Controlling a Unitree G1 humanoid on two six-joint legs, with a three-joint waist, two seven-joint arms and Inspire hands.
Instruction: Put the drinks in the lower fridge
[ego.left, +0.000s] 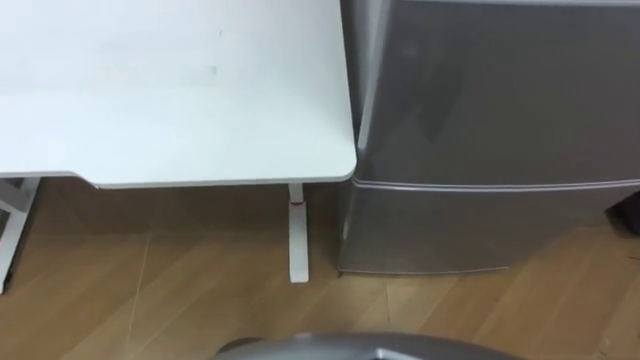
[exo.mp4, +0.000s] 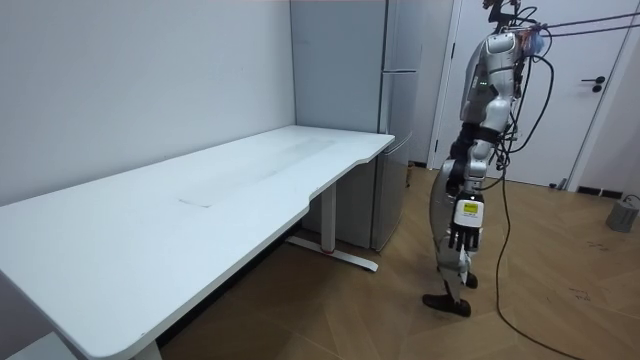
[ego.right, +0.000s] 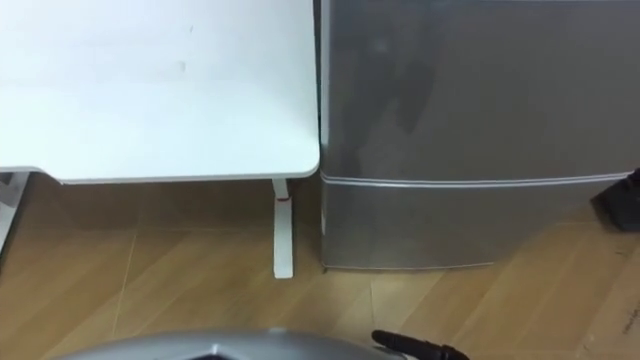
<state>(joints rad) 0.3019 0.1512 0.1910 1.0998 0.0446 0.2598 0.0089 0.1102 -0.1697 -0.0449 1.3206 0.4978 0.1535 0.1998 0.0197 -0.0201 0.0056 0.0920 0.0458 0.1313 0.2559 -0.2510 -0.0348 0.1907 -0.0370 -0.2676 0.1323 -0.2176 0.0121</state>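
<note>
A tall silver fridge stands right of the table, both doors shut. Its lower door starts below a horizontal seam, and the fridge looks the same from the other eye. In the room view I stand on the wooden floor a step back from the fridge, facing it. My left hand hangs at my side with relaxed fingers and holds nothing. I see no drinks on the table or the floor.
A long white table with white legs touches the fridge's left side; its top is bare. A dark object sits on the floor right of the fridge. A grey can stands by the white doors behind me.
</note>
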